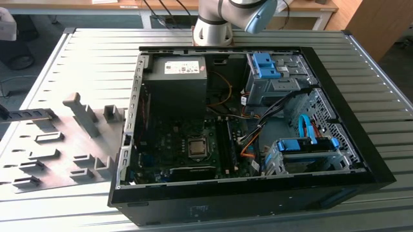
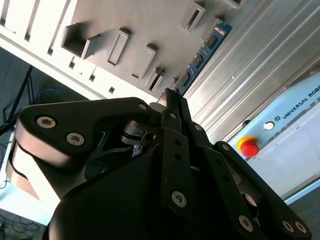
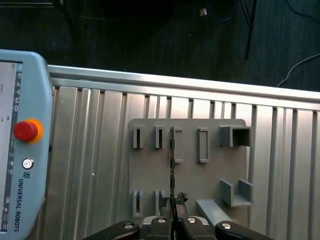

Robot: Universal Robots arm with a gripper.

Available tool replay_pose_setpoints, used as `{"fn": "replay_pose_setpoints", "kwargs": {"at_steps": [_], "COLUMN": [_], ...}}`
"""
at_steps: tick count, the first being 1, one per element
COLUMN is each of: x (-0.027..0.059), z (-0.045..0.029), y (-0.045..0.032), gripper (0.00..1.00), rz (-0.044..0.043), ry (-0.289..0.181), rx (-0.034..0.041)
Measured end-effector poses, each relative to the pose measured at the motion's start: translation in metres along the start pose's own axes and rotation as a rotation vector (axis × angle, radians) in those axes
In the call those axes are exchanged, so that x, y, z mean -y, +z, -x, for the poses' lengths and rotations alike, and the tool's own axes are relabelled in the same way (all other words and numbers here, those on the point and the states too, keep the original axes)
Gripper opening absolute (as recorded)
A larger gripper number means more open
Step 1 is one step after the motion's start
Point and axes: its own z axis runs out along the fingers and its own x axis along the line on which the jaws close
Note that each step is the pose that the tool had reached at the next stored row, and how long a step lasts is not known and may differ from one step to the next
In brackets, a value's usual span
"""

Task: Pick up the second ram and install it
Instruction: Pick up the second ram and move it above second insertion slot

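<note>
Second ram (image 2: 202,52), one stick, sits pinched in one claw (image 3: 173,206).

There are one computer case (image 1: 258,209), one holder plate (image 3: 150,167), one ram stick (image 2: 202,55) and one teach pendant (image 3: 20,170).

A ribbed metal table (image 1: 84,58) is seen in the exterior view. Beyond its far edge a desk with a wooden top (image 1: 65,7) is set, with a wooden panel (image 1: 373,21) off the corner. Past another edge, in the first wrist view, a dark floor (image 3: 125,40) strewn with cables (image 3: 248,25) is shown.
</note>
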Motion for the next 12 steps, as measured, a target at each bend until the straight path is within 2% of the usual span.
{"fn": "replay_pose_setpoints", "kwargs": {"at_steps": [12], "x": [-0.0010], "z": [0.0016], "y": [-0.0253], "gripper": [0.14], "rz": [0.0000], "ry": [0.000], "rx": [0.0000]}}
